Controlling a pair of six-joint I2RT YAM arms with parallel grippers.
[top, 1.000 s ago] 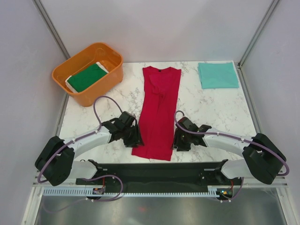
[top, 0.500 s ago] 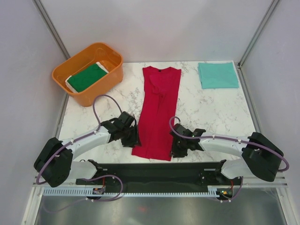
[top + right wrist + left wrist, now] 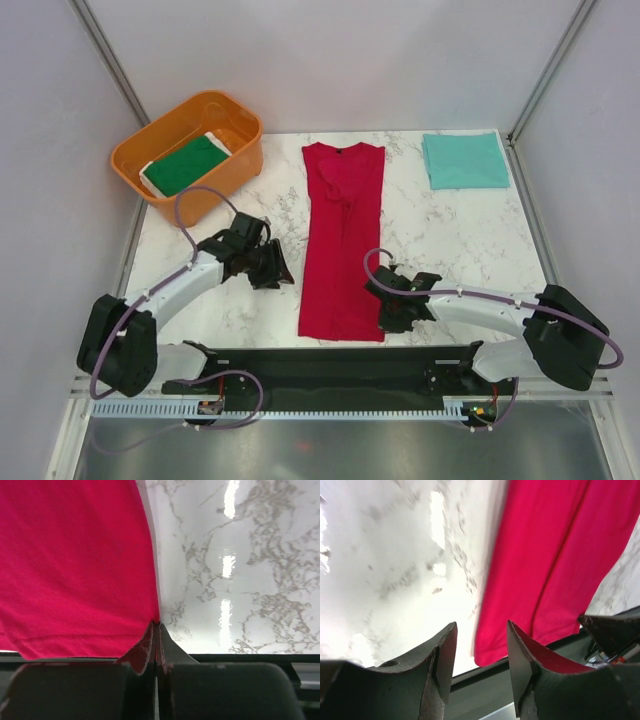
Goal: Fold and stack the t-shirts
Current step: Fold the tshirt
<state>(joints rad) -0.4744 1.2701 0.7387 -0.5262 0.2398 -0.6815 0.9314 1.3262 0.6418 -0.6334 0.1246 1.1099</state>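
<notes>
A red t-shirt lies lengthwise down the middle of the marble table, with its hem at the near edge. An orange tub at the far left corner holds a dark green t-shirt. A folded teal t-shirt lies at the far right corner. The right gripper pinches the hem's right corner. The left gripper, its fingers spread and empty, sits left of the red shirt.

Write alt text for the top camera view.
A red t-shirt, folded into a long strip, lies down the middle of a marble table, the left end effector beside it and the right end effector at its near right corner. A teal t-shirt sits far right; a green t-shirt lies in an orange tub far left.
</notes>
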